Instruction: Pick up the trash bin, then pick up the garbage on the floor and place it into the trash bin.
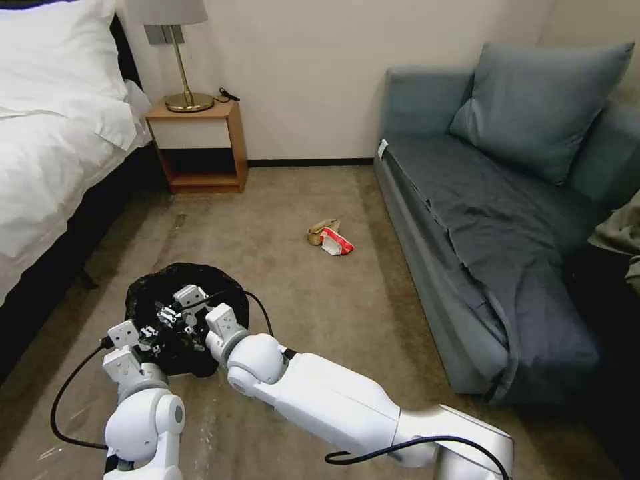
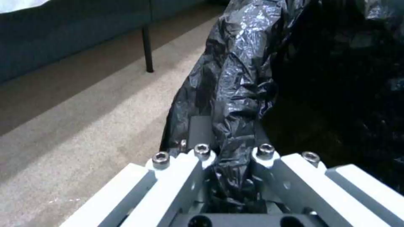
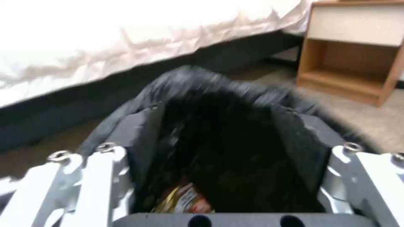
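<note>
Your left tool [image 2: 229, 151] is pinching the round black-bagged trash bin's [image 1: 200, 280] rim. Your right tool [image 3: 219, 176] hangs spread open over it, a wrapper [image 3: 185, 200] below. Next, fetch the red-and-white packet [image 1: 335, 243] on the carpet by the sofa's front edge.

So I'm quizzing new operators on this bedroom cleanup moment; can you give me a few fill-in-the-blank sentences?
1. The left hand is shut on the black ____ lining the trash bin.
2. The right hand is over the bin, fingers ____.
3. The red-and-white packet lies on the ____.
4. A lamp stands on the wooden ____.

Missing words: bag; open; carpet; nightstand
</note>
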